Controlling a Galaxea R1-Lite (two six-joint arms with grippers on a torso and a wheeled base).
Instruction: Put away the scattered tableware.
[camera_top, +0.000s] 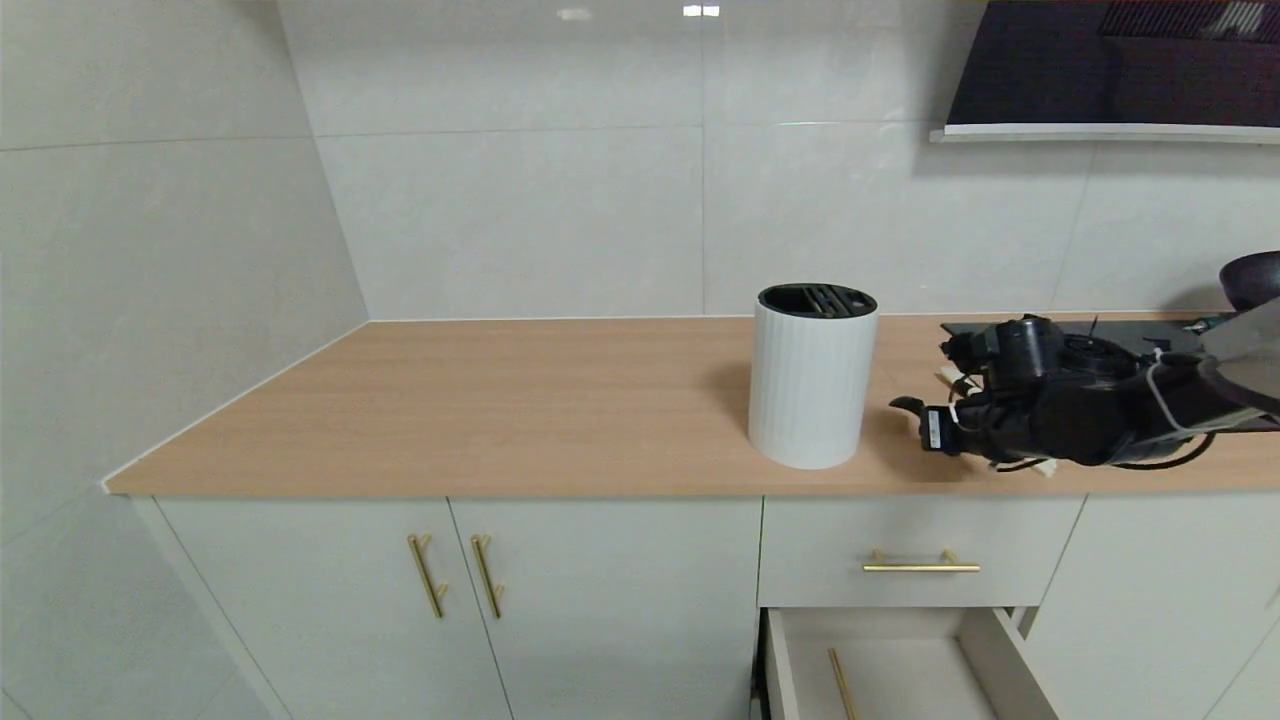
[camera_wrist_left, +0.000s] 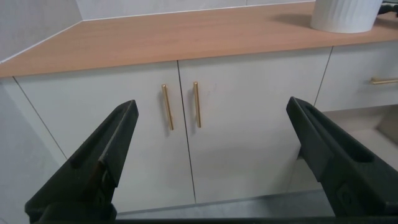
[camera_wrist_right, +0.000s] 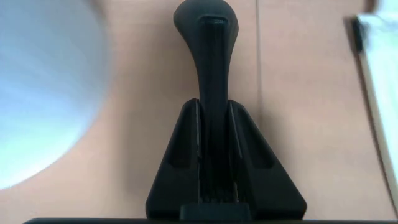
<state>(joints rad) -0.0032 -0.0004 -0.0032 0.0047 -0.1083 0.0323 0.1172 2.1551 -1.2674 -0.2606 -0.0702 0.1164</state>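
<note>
A white ribbed utensil holder (camera_top: 808, 385) with a black slotted top stands on the wooden counter (camera_top: 520, 400); the same holder (camera_wrist_right: 43, 87) also shows in the right wrist view. Just right of it, low over the counter, my right gripper (camera_top: 930, 420) is shut on a black utensil handle (camera_top: 905, 404) whose rounded end points toward the holder. In the right wrist view the handle (camera_wrist_right: 208, 50) sticks out between the closed fingers (camera_wrist_right: 180, 137). My left gripper (camera_wrist_left: 211, 109) hangs open in front of the cabinet doors (camera_wrist_left: 180, 143), above counter height, holding nothing.
A black cooktop (camera_top: 1120, 335) with a dark pot (camera_top: 1252, 278) lies at the counter's right end, under a range hood (camera_top: 1110, 70). Below the holder a drawer (camera_top: 900, 665) stands pulled out with a thin gold stick (camera_top: 840, 685) inside. The counter's left half is bare.
</note>
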